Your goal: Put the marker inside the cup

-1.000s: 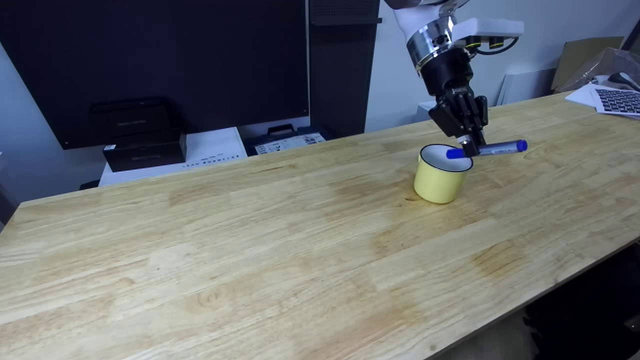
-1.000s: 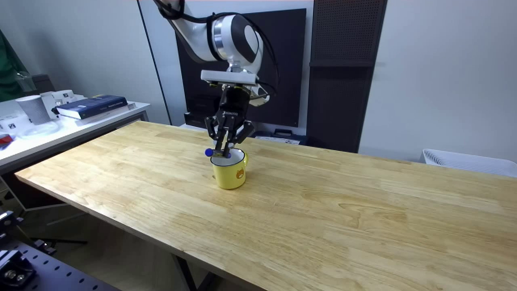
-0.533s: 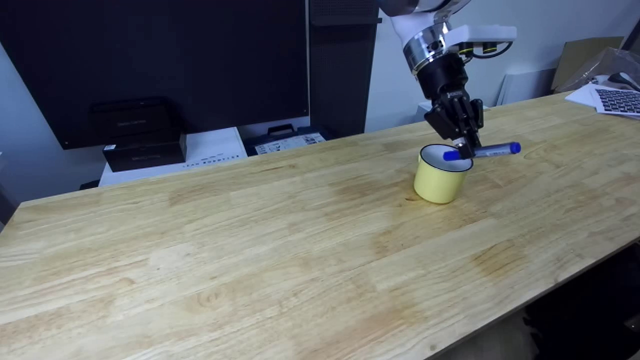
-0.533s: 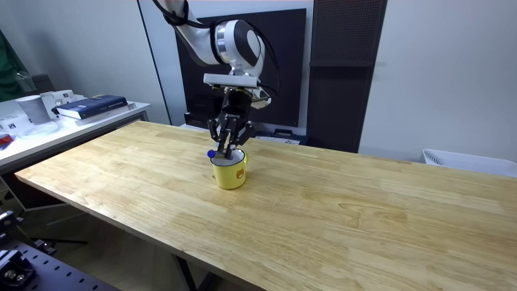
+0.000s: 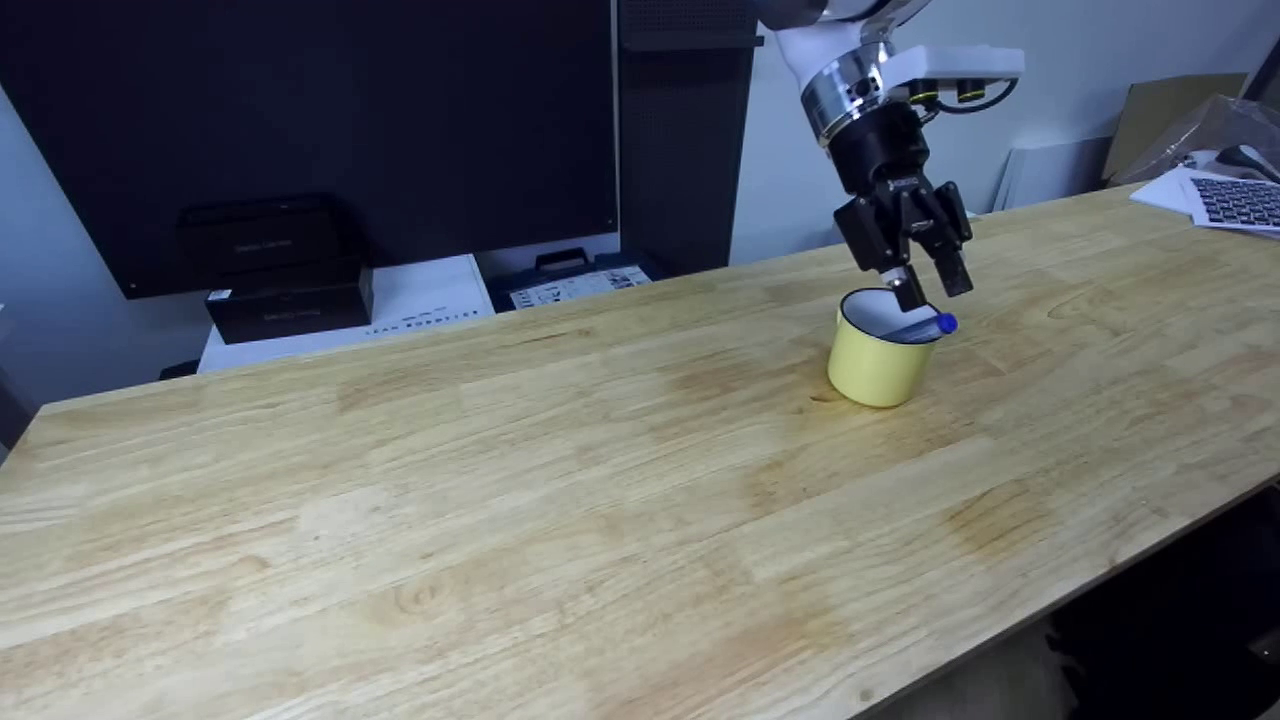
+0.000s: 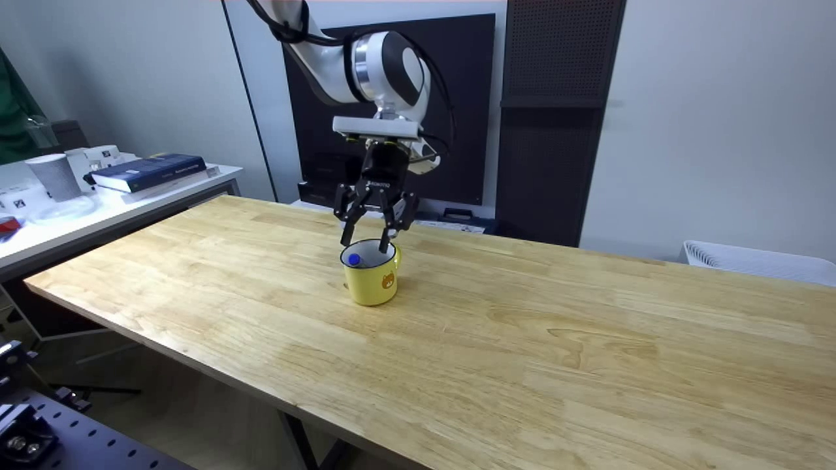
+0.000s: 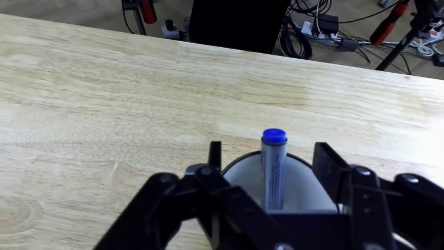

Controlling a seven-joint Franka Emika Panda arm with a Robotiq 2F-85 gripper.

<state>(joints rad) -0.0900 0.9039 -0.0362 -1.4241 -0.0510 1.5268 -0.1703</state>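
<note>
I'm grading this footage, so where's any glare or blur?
Wrist view: glare washes out the tabletop toward the right edge, the gripper looks soft, and lettering on the marker is unreadable; in an exterior view, the cup is sharp enough to show an orange animal face.

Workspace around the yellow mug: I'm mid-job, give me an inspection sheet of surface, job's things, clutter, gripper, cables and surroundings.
Surface: light wood tabletop with darker patches.
Job's things: yellow mug upright; marker tilted inside it, blue end poking past the rim, lower end hidden; cannot tell if settled.
Clutter: keyboard and clear plastic bag toward the right of an exterior view.
Gripper: open above the mug, jaws apart, marker not held.
Cables: black cable along the arm; floor cables past the tabletop's edge; at the mug, nothing seen.
Surroundings: dark panel; side desk with blue book and grey cup.
</note>
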